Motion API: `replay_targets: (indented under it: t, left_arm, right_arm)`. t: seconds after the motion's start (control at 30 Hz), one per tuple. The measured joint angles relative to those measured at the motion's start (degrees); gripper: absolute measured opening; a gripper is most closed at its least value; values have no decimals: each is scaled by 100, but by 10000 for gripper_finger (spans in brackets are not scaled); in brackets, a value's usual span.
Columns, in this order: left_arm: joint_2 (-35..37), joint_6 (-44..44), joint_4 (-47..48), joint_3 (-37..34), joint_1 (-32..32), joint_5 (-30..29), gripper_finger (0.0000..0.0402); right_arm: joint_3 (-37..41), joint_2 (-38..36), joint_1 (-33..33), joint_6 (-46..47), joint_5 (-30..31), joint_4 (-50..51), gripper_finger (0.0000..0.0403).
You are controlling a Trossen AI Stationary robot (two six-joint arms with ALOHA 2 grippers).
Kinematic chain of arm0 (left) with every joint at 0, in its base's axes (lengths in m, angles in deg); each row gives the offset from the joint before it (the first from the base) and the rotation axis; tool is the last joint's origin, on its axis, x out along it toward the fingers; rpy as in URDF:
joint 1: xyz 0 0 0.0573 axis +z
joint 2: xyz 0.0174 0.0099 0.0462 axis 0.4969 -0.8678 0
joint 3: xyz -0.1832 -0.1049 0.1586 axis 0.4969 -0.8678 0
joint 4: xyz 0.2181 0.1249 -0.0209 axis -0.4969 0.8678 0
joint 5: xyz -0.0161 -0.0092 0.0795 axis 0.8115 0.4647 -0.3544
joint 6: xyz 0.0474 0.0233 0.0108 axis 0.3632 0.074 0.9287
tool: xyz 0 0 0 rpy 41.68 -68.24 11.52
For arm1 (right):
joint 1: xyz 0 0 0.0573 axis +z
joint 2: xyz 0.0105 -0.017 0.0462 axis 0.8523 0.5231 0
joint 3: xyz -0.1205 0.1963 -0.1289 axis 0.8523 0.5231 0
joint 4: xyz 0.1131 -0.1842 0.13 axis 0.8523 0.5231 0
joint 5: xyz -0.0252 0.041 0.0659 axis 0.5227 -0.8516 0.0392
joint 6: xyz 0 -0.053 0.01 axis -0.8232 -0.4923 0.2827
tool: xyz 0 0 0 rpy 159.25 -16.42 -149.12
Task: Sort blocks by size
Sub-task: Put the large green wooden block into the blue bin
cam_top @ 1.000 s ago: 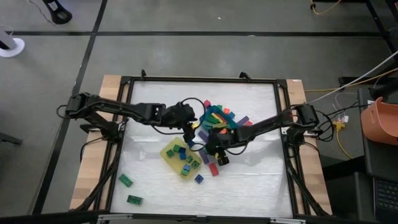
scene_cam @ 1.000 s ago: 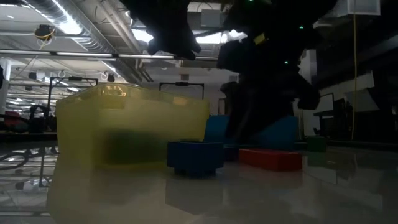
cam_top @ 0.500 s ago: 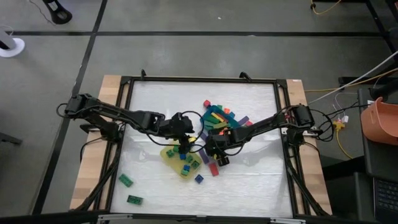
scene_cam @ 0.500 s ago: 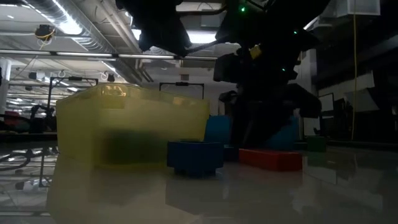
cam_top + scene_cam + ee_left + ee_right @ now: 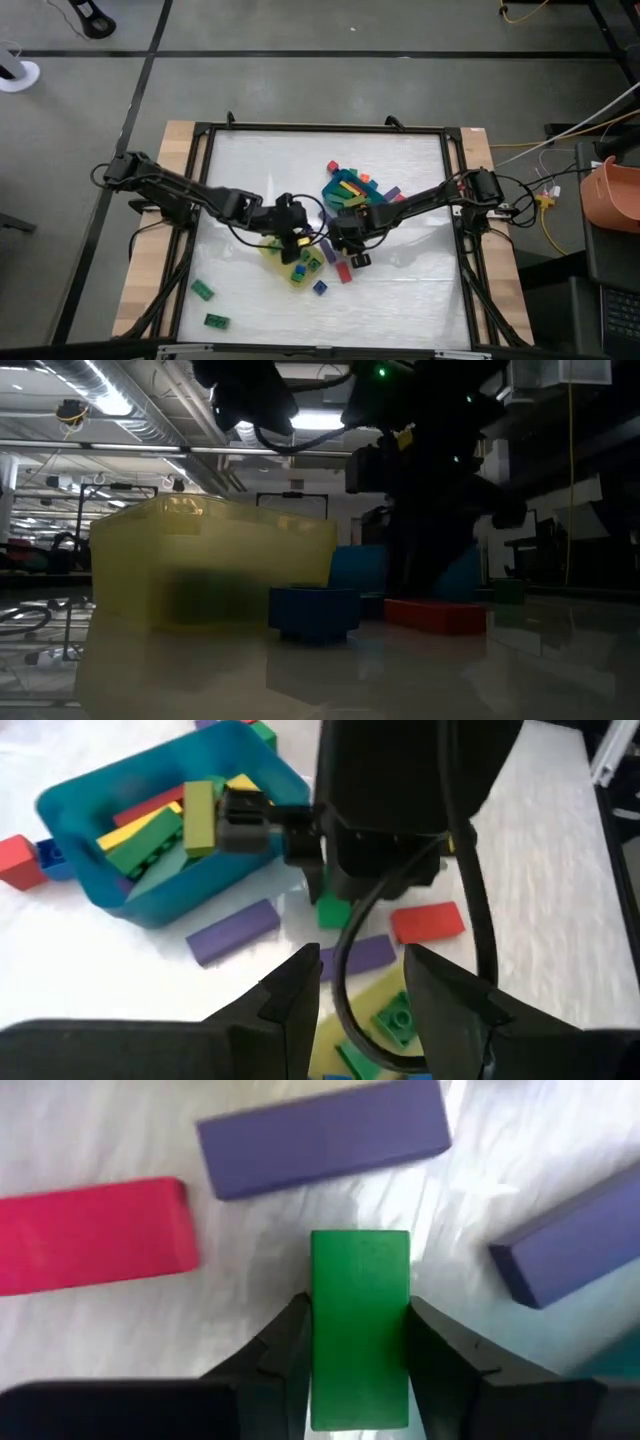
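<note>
Right wrist view: right gripper (image 5: 358, 1340) points down, clamping a green block (image 5: 360, 1325); left gripper (image 5: 362, 982) hovers parted, empty.

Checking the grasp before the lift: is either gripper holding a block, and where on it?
The right gripper clasps a green bar by its long sides, at one end. The left gripper holds nothing.
</note>
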Motion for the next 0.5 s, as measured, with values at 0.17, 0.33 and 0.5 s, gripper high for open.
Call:
replay_targets:
  t: [0.17, 0.33, 0.5]
  left_arm:
    - [0, -126, 162, 0, -197, -6, 134]
    - [0, -407, 334, 6, -346, -27, 134]
    - [9, -694, 493, 22, -501, -68, 133]
  right_arm:
    - [-739, -7, 2, 3, -2, 1082, 156]
    - [-1366, -5, 0, -149, 139, 2073, 141]
    - [-1781, -5, 0, -162, 1055, 2983, 129]
